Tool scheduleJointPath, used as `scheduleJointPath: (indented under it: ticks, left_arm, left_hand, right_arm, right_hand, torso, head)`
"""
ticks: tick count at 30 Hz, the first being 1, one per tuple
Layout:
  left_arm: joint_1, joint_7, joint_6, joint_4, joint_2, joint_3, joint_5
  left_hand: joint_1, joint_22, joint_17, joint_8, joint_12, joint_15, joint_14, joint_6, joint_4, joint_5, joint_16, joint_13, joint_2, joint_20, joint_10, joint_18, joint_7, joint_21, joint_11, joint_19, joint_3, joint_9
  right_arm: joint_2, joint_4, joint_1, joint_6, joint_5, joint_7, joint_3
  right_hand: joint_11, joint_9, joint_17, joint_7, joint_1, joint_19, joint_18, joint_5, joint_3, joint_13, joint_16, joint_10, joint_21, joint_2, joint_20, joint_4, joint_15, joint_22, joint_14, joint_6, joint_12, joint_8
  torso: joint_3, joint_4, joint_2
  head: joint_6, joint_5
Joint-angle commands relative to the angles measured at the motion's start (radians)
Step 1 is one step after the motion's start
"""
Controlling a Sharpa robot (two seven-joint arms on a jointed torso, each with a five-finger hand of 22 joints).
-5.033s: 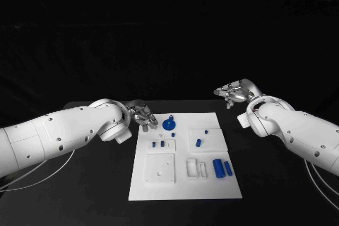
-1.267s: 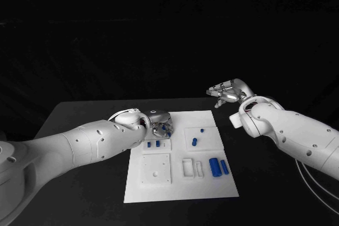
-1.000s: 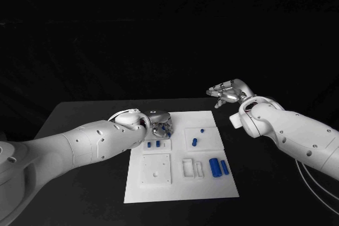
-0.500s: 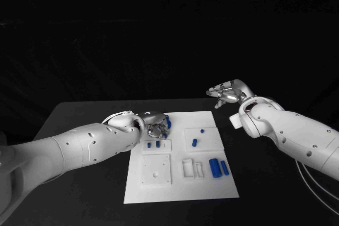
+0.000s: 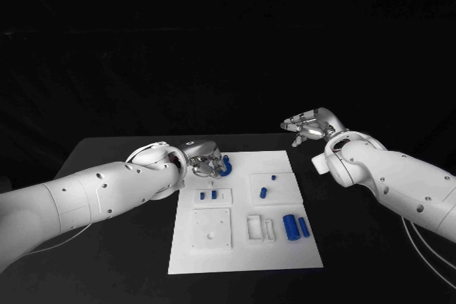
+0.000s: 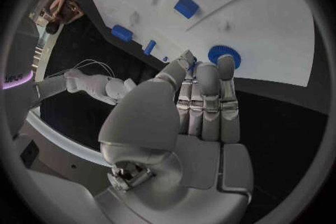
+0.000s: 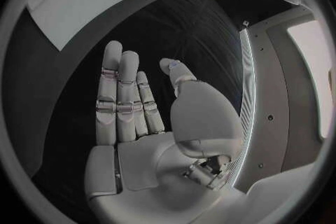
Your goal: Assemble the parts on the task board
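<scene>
The white task board (image 5: 242, 251) lies in the middle of the black table. A blue gear (image 5: 227, 167) sits at its far left corner. My left hand (image 5: 202, 161) is beside it, with bent fingers reaching to the gear (image 6: 224, 57) and their tips over its near edge; a small blue piece is gripped between thumb and finger. Two small blue blocks (image 5: 208, 194) stand on a raised square, and two blue pegs (image 5: 269, 184) on the square to their right. Two blue cylinders (image 5: 296, 227) lie near the board's right edge. My right hand (image 5: 309, 127) hovers open beyond the board's far right corner, its palm (image 7: 140, 145) bare.
A blank white square plate (image 5: 213, 228) and a white bracket (image 5: 258, 227) sit on the near half of the board. Bare black table (image 5: 114, 264) surrounds the board. My left forearm (image 5: 95, 192) crosses the table's left side.
My left hand has drawn back slightly to the left, uncovering more of the blue gear it was over a second ago. The right hand has stayed put.
</scene>
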Motion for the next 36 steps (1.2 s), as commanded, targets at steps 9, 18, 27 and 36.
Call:
scheduleJointPath:
  ticks: [9,18,27,36]
  left_arm:
    - [0.007,-0.049,0.069,0.047,-0.061,0.004,0.044]
    - [-0.002,-0.046,0.079,0.021,-0.059,0.002,0.041]
    - [-0.019,-0.035,0.075,-0.026,-0.037,0.001,0.034]
    - [-0.024,-0.027,0.079,-0.057,-0.021,0.001,0.034]
  left_hand:
    - [-0.003,0.021,0.001,0.002,0.003,0.000,0.004,-0.004,-0.006,-0.002,-0.007,0.001,0.005,-0.002,-0.002,0.009,0.001,0.004,0.002,-0.002,-0.003,-0.001]
    - [0.000,0.021,0.001,0.002,0.003,0.000,0.003,-0.006,-0.007,-0.002,-0.009,0.001,0.005,-0.002,-0.004,0.009,0.002,0.004,0.003,-0.003,-0.005,-0.001]
    - [0.003,0.021,0.001,0.002,0.003,0.000,0.003,-0.006,-0.008,-0.003,-0.011,0.001,0.005,-0.002,-0.004,0.009,0.002,0.005,0.003,-0.004,-0.005,-0.001]
    - [0.002,0.021,0.001,0.002,0.003,0.000,0.003,-0.007,-0.008,-0.002,-0.012,0.001,0.006,-0.002,-0.005,0.010,0.002,0.006,0.004,-0.005,-0.004,-0.001]
  right_arm:
    - [-0.005,0.002,0.000,0.009,0.002,0.011,0.000]
    - [-0.004,0.003,0.000,0.009,0.002,0.011,0.000]
    - [-0.002,0.002,0.000,0.008,0.002,0.010,0.000]
    - [0.000,0.001,0.000,0.007,0.002,0.009,0.000]
  right_hand:
    - [-0.001,-0.001,-0.001,-0.001,0.004,0.034,0.020,0.004,0.003,-0.002,0.005,-0.005,0.006,0.005,0.007,-0.004,0.006,-0.001,-0.004,-0.001,-0.005,-0.004]
    - [-0.001,-0.001,-0.001,-0.001,0.004,0.034,0.020,0.006,0.007,-0.002,0.006,-0.005,0.014,0.005,0.006,-0.004,0.006,-0.016,-0.003,0.001,-0.004,-0.004]
    - [-0.001,-0.001,-0.001,-0.001,0.004,0.034,0.020,0.006,0.008,-0.002,0.007,-0.005,0.017,0.005,0.006,-0.005,0.006,-0.018,-0.002,0.001,-0.005,-0.004]
    - [-0.001,-0.001,-0.001,-0.001,0.004,0.034,0.020,0.006,0.011,-0.002,0.007,-0.005,0.019,0.006,0.006,-0.006,0.006,-0.019,-0.002,0.001,-0.004,-0.004]
  torso:
    - [-0.0001,-0.0005,0.003]
    - [0.0001,-0.0009,0.002]
    - [0.0014,-0.0023,0.003]
    - [0.0014,-0.0023,0.002]
  head:
    - [0.003,0.006]
    - [0.001,0.010]
    - [-0.002,0.009]
    - [-0.003,0.008]
